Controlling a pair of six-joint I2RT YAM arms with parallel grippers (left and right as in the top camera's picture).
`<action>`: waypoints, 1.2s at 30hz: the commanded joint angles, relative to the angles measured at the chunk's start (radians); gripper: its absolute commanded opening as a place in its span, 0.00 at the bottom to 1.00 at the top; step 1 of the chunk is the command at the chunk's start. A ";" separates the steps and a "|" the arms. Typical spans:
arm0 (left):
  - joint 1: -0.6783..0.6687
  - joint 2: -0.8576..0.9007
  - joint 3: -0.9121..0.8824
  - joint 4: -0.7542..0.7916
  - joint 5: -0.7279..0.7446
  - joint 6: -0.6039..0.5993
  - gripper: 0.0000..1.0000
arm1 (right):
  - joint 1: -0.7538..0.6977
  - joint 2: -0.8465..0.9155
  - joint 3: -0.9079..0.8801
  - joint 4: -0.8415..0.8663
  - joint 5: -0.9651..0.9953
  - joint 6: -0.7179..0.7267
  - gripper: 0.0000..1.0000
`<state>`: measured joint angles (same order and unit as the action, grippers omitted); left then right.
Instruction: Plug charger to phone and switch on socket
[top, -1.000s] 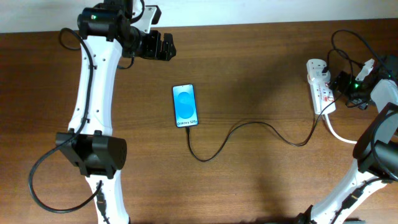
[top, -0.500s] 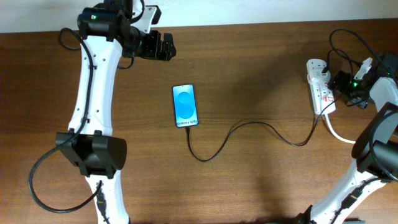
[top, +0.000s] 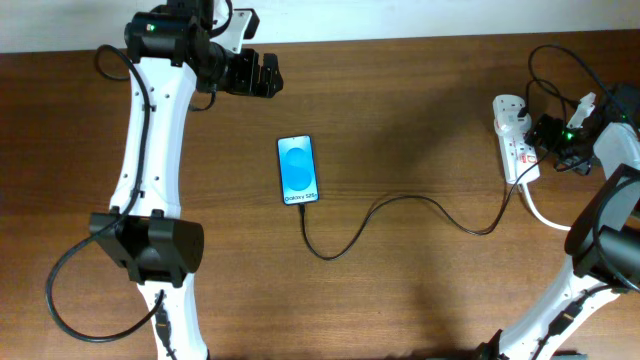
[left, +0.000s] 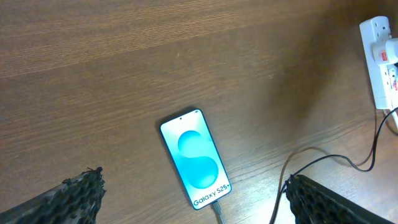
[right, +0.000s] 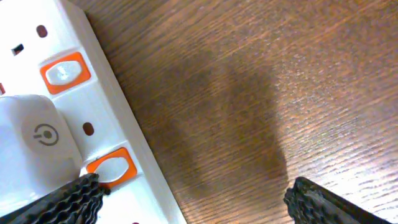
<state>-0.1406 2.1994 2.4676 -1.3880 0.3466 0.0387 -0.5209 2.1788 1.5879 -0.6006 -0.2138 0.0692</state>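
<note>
Black charger (top: 410, 198) looks plugged into the phone (top: 298, 169). Right gripper (right: 193, 202) hangs over the socket (right: 93, 112), fingers (right: 56, 199) spread wide. Next it must push an orange switch (right: 112, 168).

Open desk (top: 420, 110) all round phone (top: 298, 169); charger (top: 400, 205) snakes across mid-desk toward socket (top: 512, 150), crowded there by adapter (right: 31, 143), cords (top: 545, 60), right fingers (right: 329, 202)
</note>
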 joint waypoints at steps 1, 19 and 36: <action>0.006 -0.008 0.022 0.003 -0.007 0.019 0.99 | -0.010 0.030 0.025 -0.030 0.001 0.052 0.99; 0.006 -0.008 0.022 0.003 -0.007 0.019 0.99 | 0.008 0.045 0.060 -0.006 -0.012 0.051 1.00; 0.006 -0.008 0.022 0.003 -0.007 0.019 0.99 | 0.038 0.057 0.060 -0.055 -0.018 0.039 1.00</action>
<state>-0.1406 2.1994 2.4676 -1.3876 0.3466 0.0387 -0.5255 2.2116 1.6478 -0.6392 -0.2203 0.1272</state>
